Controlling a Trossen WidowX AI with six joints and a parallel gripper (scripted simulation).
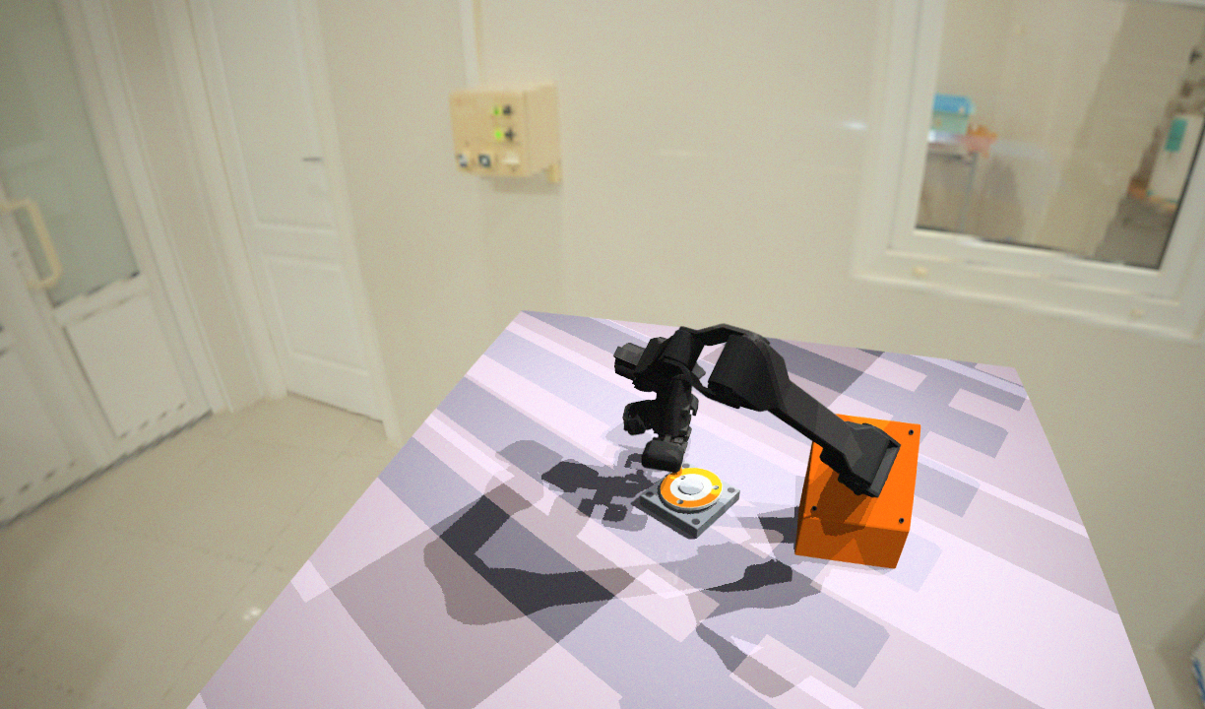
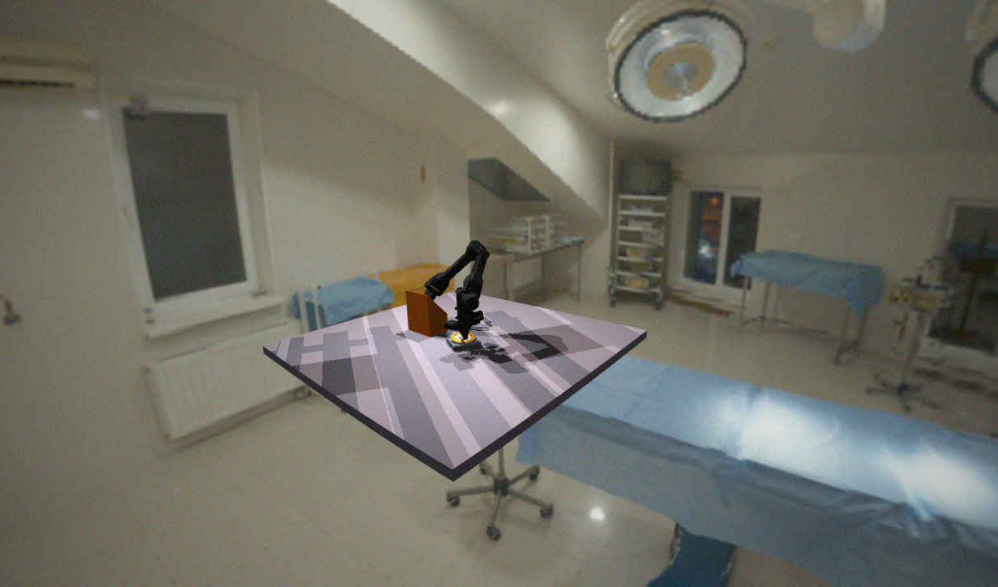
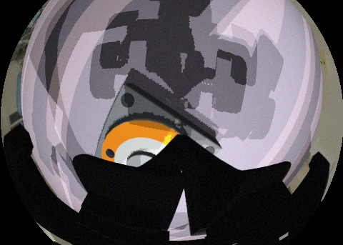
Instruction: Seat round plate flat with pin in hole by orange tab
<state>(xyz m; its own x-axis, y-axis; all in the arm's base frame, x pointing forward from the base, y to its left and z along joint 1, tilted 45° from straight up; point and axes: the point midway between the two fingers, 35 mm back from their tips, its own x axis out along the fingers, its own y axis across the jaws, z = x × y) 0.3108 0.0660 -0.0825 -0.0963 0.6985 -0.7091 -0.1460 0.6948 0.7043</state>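
Observation:
The round plate, orange with a white inner ring, sits around the post on the square grey base. Small dark holes show in its ring. In the wrist view a dark band follows its far rim; I cannot tell whether it lies flat or tilted. My gripper is shut, fingers pointing down, tips at or just above the plate's rim on the side away from the arm's mount. Contact is unclear. The fingers hide part of the plate. The tab and pin cannot be made out.
The orange block carrying the arm stands right of the base in the top view. The patterned table bears both. Dark arm shadows fall across the table and beside the base.

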